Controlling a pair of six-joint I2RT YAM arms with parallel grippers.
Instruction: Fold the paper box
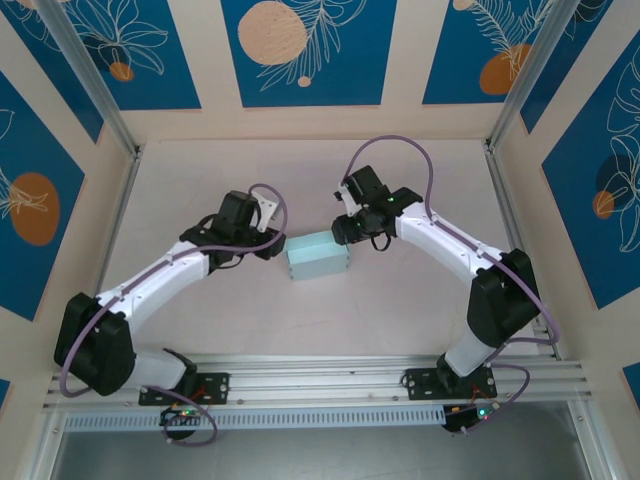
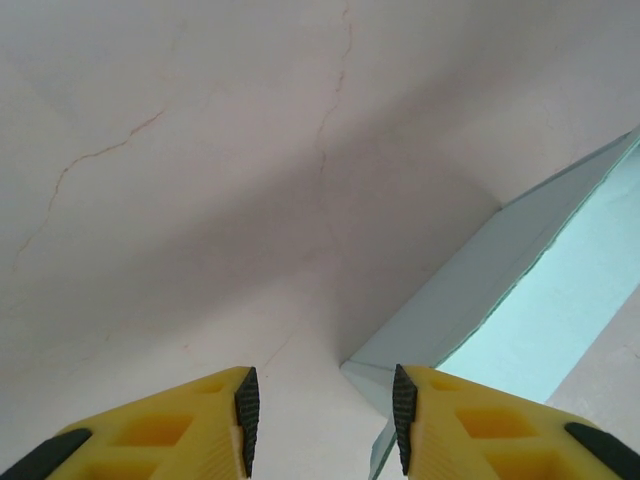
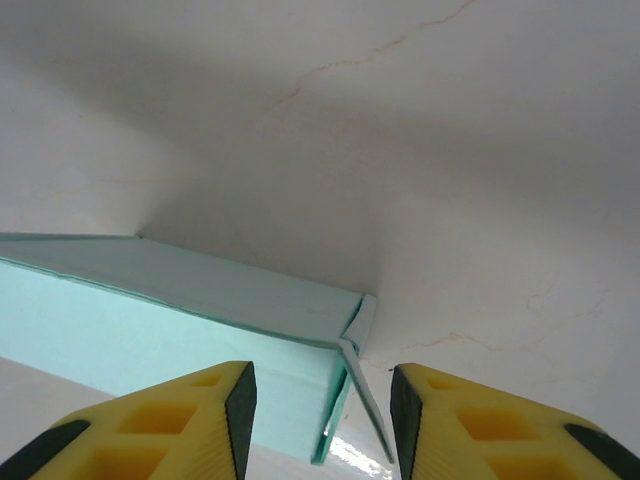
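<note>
Currently, I judge the pale light-blue shallow card box (image 1: 318,257) nearly folded: one end flap (image 3: 360,318) gapes between the right gripper's (image 3: 320,385) parted jaws; left gripper (image 2: 322,385) likewise released, box corner ahead.

The paper box (image 1: 318,257) lies on the table (image 1: 300,180) between the left arm (image 1: 160,275) and right arm (image 1: 450,240).

Bright, even light; soft shadows; sharp focus.

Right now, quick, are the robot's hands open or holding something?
Left hand: open, holding nothing, beside a corner of the paper box.
Right hand: open, holding nothing, at another corner.
</note>
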